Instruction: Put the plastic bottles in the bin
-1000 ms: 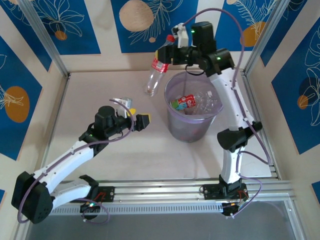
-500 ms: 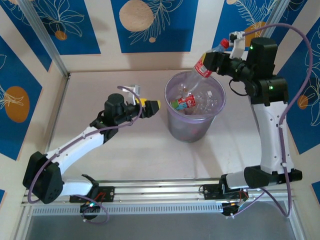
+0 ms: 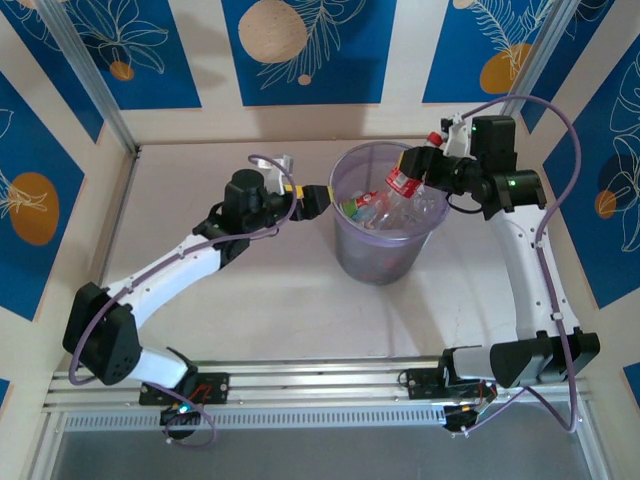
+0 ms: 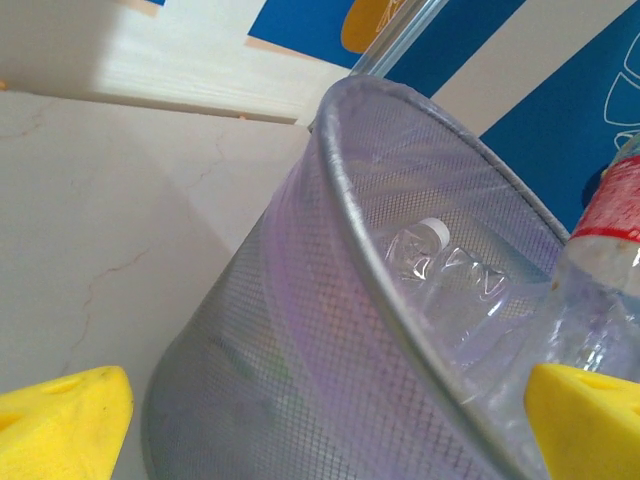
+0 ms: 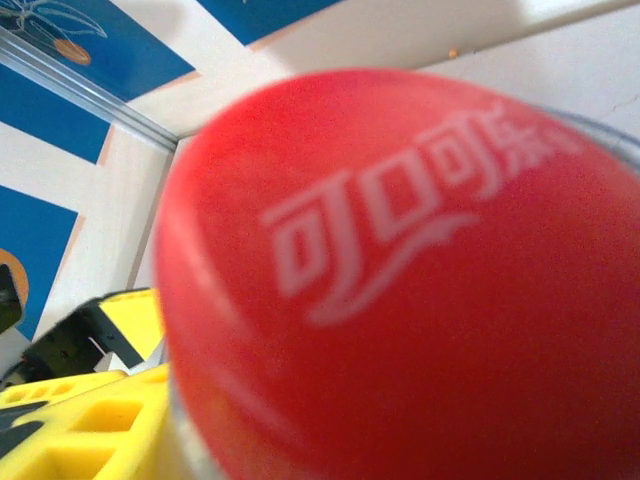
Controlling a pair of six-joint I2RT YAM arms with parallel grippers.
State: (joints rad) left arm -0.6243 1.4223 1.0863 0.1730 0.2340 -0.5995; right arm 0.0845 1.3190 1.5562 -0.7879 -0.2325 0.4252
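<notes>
The pale-purple bin [image 3: 385,262] stands right of the table's middle with several clear plastic bottles [image 3: 375,205] lying in it, red and green labels showing. My right gripper [image 3: 428,163] is shut on a red-labelled bottle [image 3: 404,181] near its neck and holds it tilted over the bin's far-right rim, its base down inside the mouth. That bottle's red cap [image 5: 400,270] sits close before the right wrist camera beside a yellow finger [image 5: 90,420]. My left gripper [image 3: 316,198] is open and empty beside the bin's left rim. Between its yellow fingertips [image 4: 60,425] lies the bin's wall [image 4: 300,340], with the held bottle [image 4: 612,215] at the right.
A white-capped clear bottle [image 4: 432,232] lies inside the bin near its rim. Blue-patterned walls and metal posts [image 3: 90,85] close in the table on three sides. Bare tabletop [image 3: 200,170] spreads left of and in front of the bin.
My right arm swung the bottle from left of the bin over to its right side, then lowered it into the mouth. My left gripper travelled right, up to the bin's left rim.
</notes>
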